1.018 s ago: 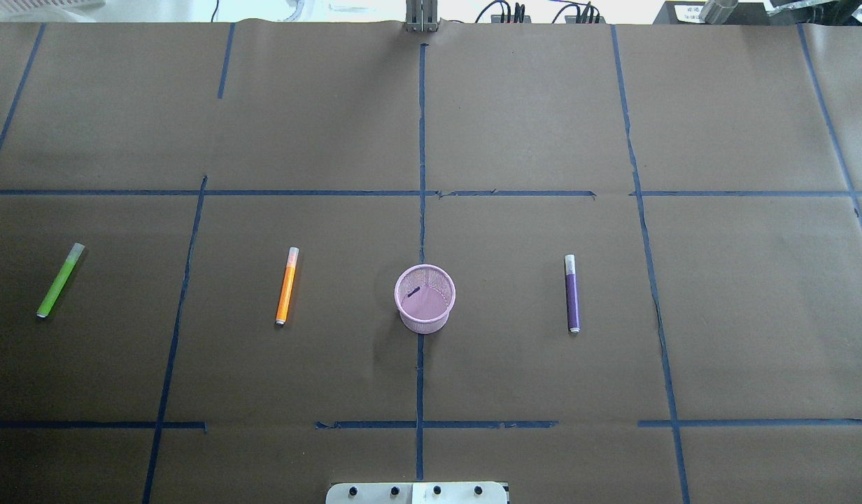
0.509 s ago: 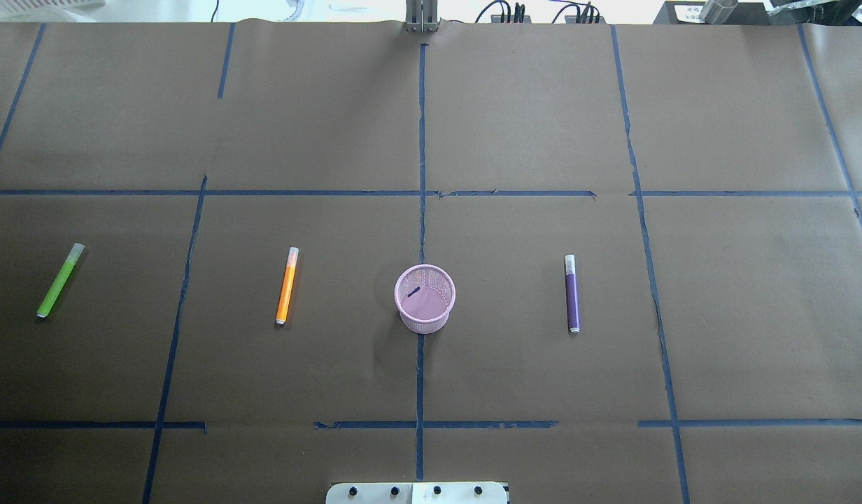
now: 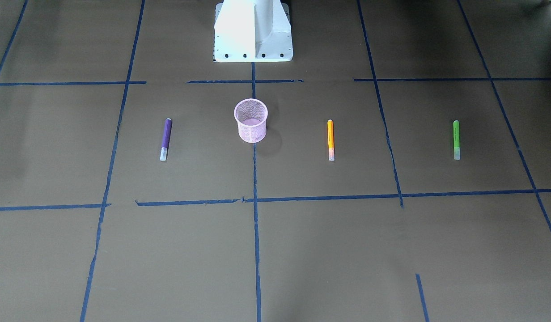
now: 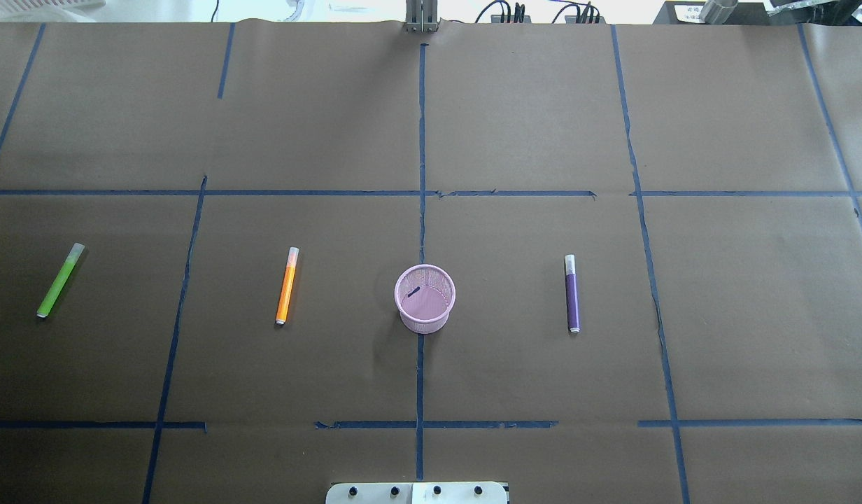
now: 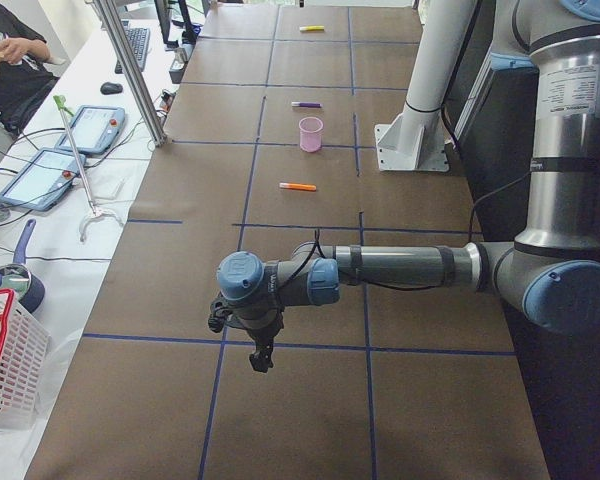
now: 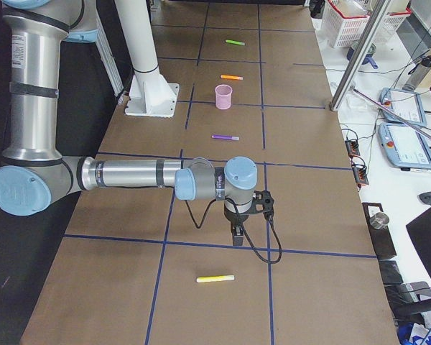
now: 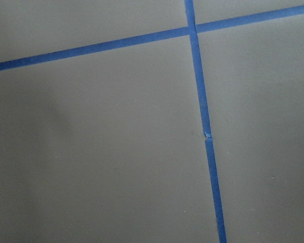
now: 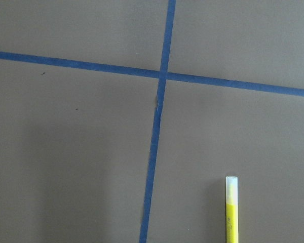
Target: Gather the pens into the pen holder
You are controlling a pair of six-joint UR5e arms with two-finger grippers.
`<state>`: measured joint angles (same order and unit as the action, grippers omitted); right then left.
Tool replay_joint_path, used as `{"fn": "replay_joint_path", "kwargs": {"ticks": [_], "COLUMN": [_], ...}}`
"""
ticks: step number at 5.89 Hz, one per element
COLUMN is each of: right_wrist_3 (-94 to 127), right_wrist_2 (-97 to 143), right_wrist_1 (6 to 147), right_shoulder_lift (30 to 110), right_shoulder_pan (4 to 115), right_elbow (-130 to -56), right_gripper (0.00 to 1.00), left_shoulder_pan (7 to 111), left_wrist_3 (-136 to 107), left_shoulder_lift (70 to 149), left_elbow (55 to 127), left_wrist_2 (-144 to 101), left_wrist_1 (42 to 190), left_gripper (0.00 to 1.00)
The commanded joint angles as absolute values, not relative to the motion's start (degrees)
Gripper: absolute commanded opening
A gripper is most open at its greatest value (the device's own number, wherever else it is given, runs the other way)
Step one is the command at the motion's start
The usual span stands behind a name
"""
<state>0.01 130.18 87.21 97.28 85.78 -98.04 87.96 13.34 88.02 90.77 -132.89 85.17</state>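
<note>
The pink mesh pen holder stands upright at the table's middle. Three pens lie flat in a row with it: a green pen far to its left, an orange pen nearer on the left, and a purple pen to its right. A yellow pen lies at the table's right end, close to my right gripper. My left gripper hangs over the table's left end, far from the holder. Both grippers show only in the side views, so I cannot tell whether either is open or shut.
Blue tape lines cross the brown paper on the table. The white robot base stands at the near edge. Beyond the far edge are tablets, a white basket and a seated person.
</note>
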Motion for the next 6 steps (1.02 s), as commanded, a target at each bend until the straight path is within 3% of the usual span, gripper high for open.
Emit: {"fn": "replay_joint_path", "kwargs": {"ticks": [1, 6], "right_wrist_3": [-6.01, -10.73], "right_wrist_2": [130.25, 130.17], "right_wrist_1": [86.75, 81.58], "right_shoulder_lift": [98.52, 97.04], "right_shoulder_pan": [85.78, 86.66], "right_elbow": [-93.98, -81.59], "right_gripper": [1.0, 1.0], "left_shoulder_pan": [87.89, 76.59], "left_wrist_3": [11.01, -2.51], "left_shoulder_lift": [89.55, 93.96], "left_elbow": [91.58, 90.89], "left_wrist_2": [-132.89, -132.8], "left_wrist_1": [85.25, 93.65], "left_gripper": [1.0, 1.0]}}
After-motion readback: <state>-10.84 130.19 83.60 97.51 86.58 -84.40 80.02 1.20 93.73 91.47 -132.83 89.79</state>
